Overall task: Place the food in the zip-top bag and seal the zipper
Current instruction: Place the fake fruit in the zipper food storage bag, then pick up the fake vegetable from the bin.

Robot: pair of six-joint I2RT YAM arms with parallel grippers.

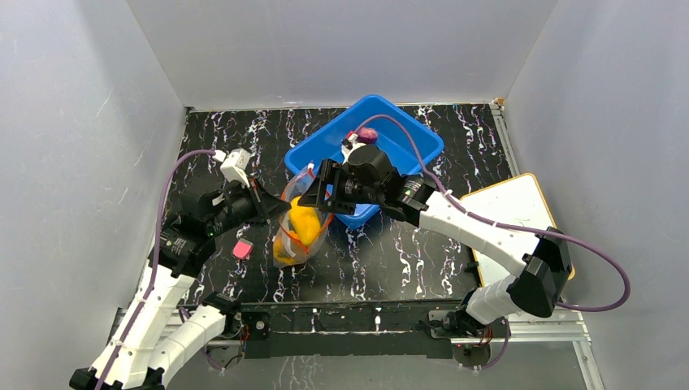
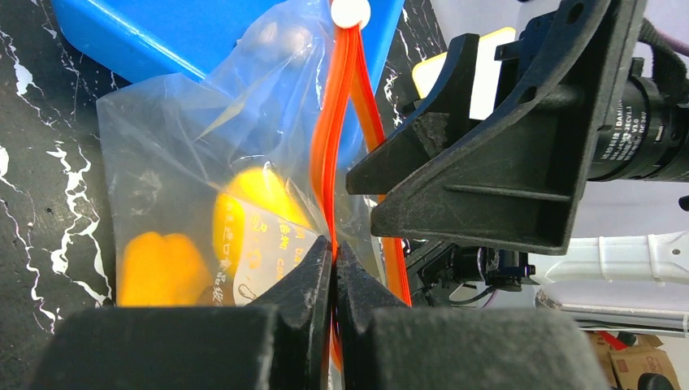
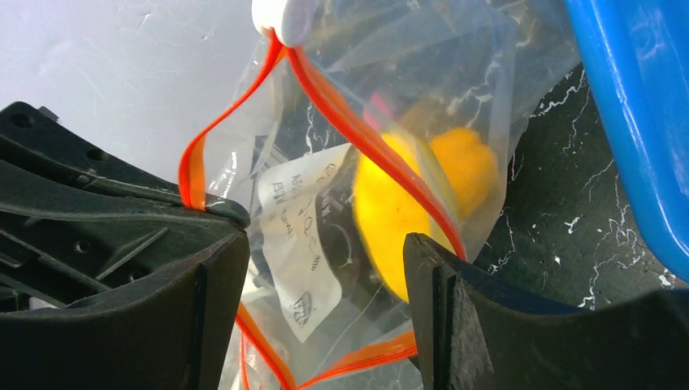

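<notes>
Small print on the white label (image 3: 296, 236) inside the zip-top bag (image 1: 299, 231), too blurred to read. Clear and crinkly, held up above the black marbled table (image 1: 406, 260), just beside the blue bin (image 1: 321, 150). Inside, yellow and orange food (image 3: 390, 203). Red-orange zipper (image 2: 333, 146) parted, white slider (image 2: 350, 12) at one end. Pinched together on the zipper: the left gripper (image 2: 334, 248). Wide apart around the bag mouth: the right gripper (image 3: 325, 244).

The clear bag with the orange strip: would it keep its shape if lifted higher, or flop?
Probably floppy: the bag film is wrinkled, and its zipper bows. Likely bottom-heavy, since the yellow food gathers at the closed end. Possibly slippery, being glossy plastic.
</notes>
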